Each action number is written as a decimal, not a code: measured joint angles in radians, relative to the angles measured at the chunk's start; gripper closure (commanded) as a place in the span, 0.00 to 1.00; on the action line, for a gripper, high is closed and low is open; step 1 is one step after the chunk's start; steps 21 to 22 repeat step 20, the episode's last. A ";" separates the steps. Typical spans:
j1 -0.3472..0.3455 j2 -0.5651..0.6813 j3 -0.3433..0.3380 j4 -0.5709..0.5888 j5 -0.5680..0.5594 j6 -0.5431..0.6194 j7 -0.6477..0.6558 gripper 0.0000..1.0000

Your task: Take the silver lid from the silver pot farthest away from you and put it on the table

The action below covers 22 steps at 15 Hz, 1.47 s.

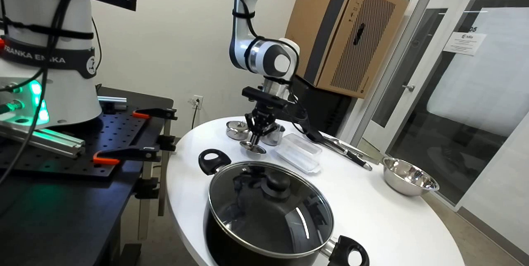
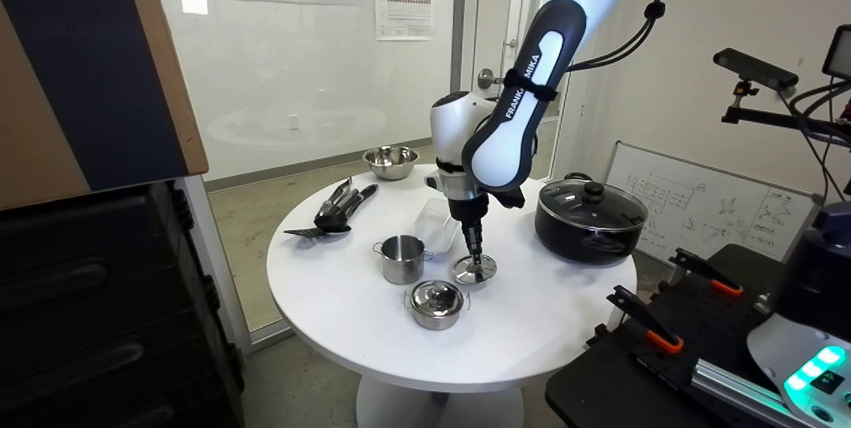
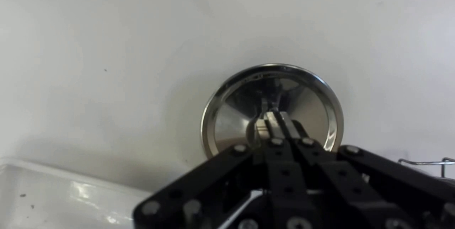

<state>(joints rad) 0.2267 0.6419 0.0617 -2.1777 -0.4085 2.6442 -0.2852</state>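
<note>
Pinching the handle of the silver lid (image 2: 469,274), the gripper (image 3: 279,124) points down over the round white table (image 2: 545,321), fingers drawn nearly together (the handle is mostly hidden behind the fingertips in the wrist view). Lid is directly under the fingertips, top side up, rim spreading out past them on both sides. Lower part of the rim is covered by the black finger links from the wrist. Whether the rim touches the table or hangs just above it: cannot tell.

Close neighbours, quickly. Tall silver pot (image 2: 403,270) is upright, mouth up, inside visible, near the lid; in an exterior view the gripper partly blocks it. Low silver pot (image 2: 433,319) is upright too, its own shiny cover (image 2: 435,296) on top, also near the lid. Clear plastic container (image 2: 433,225) lies on the table with one end near the lid; its corner fills the lower left of the wrist view, apart from the rim. A thin wire handle (image 3: 423,163) enters at the right edge there (which pot, cannot tell).

Further out, in both exterior views: big dark pot (image 2: 585,242) under a glass lid (image 2: 565,203) with a black knob, apart from the silver lid; a bunch of utensils (image 2: 332,217); a metal bowl (image 2: 391,167) at the table's edge. Black workbench (image 1: 62,216) beside the table, clamps (image 1: 130,154) on it.
</note>
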 measured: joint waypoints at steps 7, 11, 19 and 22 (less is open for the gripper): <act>0.064 0.058 -0.046 0.060 -0.046 0.023 0.079 0.45; 0.074 0.053 -0.045 0.074 -0.046 0.024 0.081 0.16; 0.008 -0.162 0.138 0.017 0.034 0.023 -0.016 0.00; 0.002 -0.190 0.163 0.005 0.051 0.023 -0.031 0.00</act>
